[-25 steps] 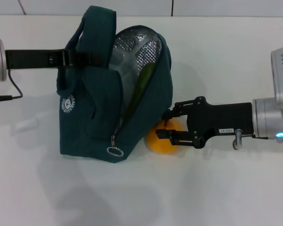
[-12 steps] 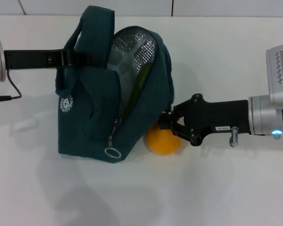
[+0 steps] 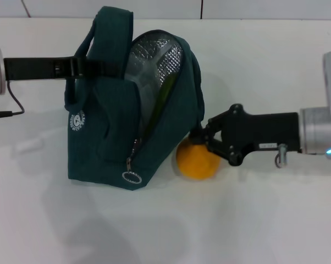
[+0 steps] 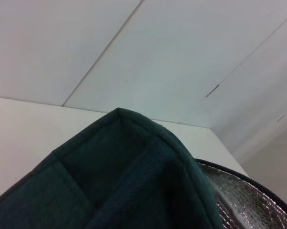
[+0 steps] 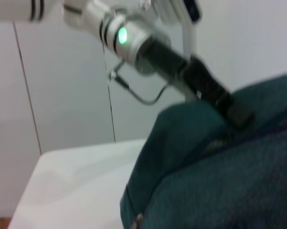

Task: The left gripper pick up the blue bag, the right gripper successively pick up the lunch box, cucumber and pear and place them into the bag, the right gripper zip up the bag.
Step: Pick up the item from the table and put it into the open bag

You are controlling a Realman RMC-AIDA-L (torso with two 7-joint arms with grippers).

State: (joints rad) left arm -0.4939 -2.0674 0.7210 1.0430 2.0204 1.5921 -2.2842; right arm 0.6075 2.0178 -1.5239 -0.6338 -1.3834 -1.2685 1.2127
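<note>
The blue bag (image 3: pixel 108 137) stands upright on the white table, its mouth open and the silver lining (image 3: pixel 152 58) showing. My left gripper (image 3: pixel 82 66) is shut on the bag's handle near the top; the left wrist view shows the bag's top edge, with the wall and table behind. A green cucumber (image 3: pixel 170 88) leans inside the opening. The lunch box is hidden. The yellow-orange pear (image 3: pixel 197 161) lies on the table against the bag's right side. My right gripper (image 3: pixel 203 140) is held flat, its fingers closed over the pear's upper part. The bag (image 5: pixel 220 181) fills the lower right of the right wrist view.
A black cable (image 3: pixel 11 104) hangs from the left arm at the far left. The zipper's metal ring pull (image 3: pixel 132 177) dangles low on the bag's front. The left arm's silver segment with a green light (image 5: pixel 122 34) shows beyond the bag in the right wrist view.
My right gripper closed on the pear. It then shifted slightly right, and the pear moved with it. The bag and left arm stayed still.
</note>
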